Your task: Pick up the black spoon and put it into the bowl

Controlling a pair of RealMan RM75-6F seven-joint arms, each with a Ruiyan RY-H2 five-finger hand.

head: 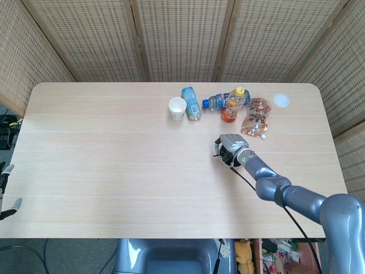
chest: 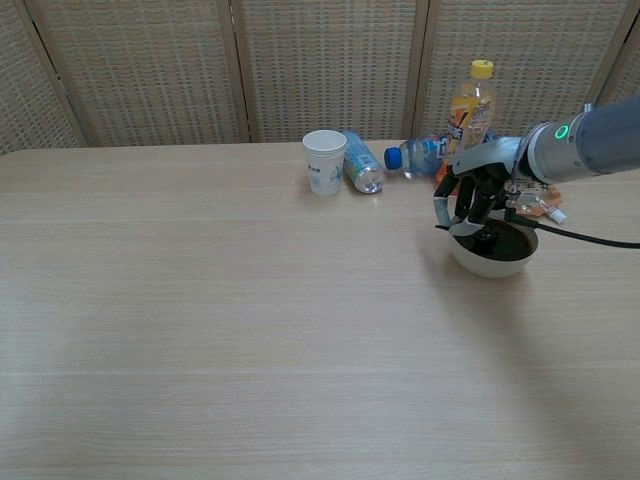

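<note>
Right hand (chest: 470,200) poised over the near-left rim of the small white bowl with dark inside (chest: 492,250), fingers curled downward; whether clamped on anything cannot be told from either view. Slim black spoon (chest: 447,229) seemingly jutting past the bowl's left rim just under the fingertips, too dark against the bowl's interior to trace; in the head view hidden beneath the hand (head: 229,149). Probably light, rigid plastic, smooth and apt to slip or pivot if pinched at one end; best taken mid-handle, thumb opposite a finger. Left hand (head: 5,194) low at the table's left edge, well apart, fingers spread, holding nothing. White paper cup (chest: 325,161) and lying bottles behind, uninvolved.
</note>
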